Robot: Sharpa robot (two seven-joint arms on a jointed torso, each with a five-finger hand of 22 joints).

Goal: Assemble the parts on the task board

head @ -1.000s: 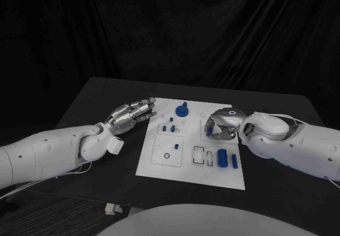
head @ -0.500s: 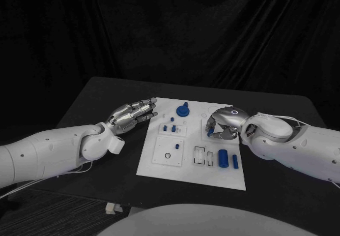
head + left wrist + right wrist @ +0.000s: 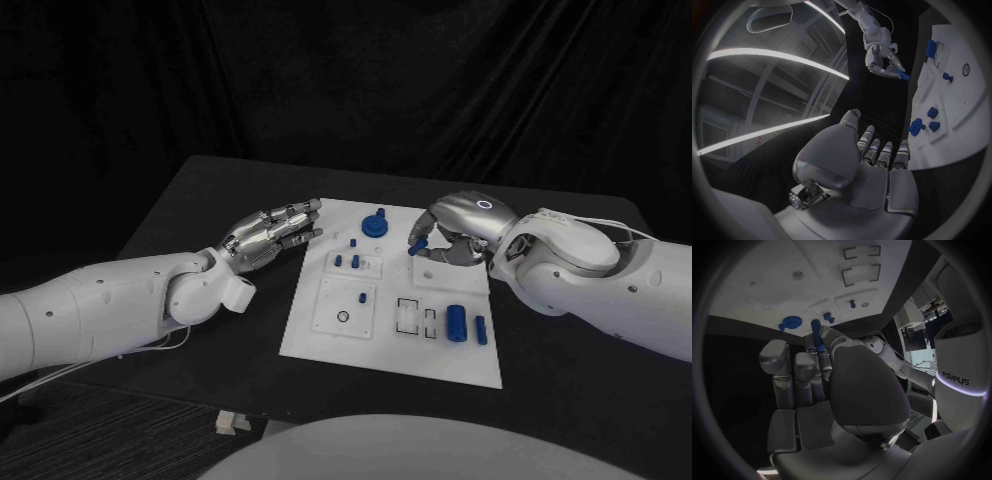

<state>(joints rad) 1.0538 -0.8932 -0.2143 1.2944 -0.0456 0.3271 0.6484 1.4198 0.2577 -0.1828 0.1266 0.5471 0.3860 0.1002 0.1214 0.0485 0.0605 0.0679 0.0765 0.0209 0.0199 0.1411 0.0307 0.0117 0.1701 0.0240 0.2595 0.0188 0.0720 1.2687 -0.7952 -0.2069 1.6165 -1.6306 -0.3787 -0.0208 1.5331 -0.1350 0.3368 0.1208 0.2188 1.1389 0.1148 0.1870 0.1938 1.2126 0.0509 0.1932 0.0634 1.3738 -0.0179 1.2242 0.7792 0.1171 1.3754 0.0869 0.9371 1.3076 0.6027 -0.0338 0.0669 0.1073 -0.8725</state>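
The white task board (image 3: 389, 350) lies mid-table. My right hand (image 3: 459, 232) hovers over the board's far right part and pinches a small blue peg (image 3: 418, 243) between thumb and finger; the right wrist view shows the same peg (image 3: 816, 337) at the fingertips. On the board rest a blue round knob (image 3: 374, 225), four short blue pegs (image 3: 345, 262) and two blue cylinders (image 3: 464, 324). My left hand (image 3: 268, 235) floats at the board's left edge, fingers stretched out and apart, holding nothing. The left wrist view shows that hand (image 3: 864, 160) beside the board (image 3: 954, 115).
Two rectangular slots (image 3: 417, 317) and a small ring (image 3: 340, 317) sit in the board's near half. Black tabletop (image 3: 202, 210) surrounds the board, with a black curtain behind.
My right hand has risen from the board and moved toward its far side, carrying the blue peg. The left hand has stayed put.
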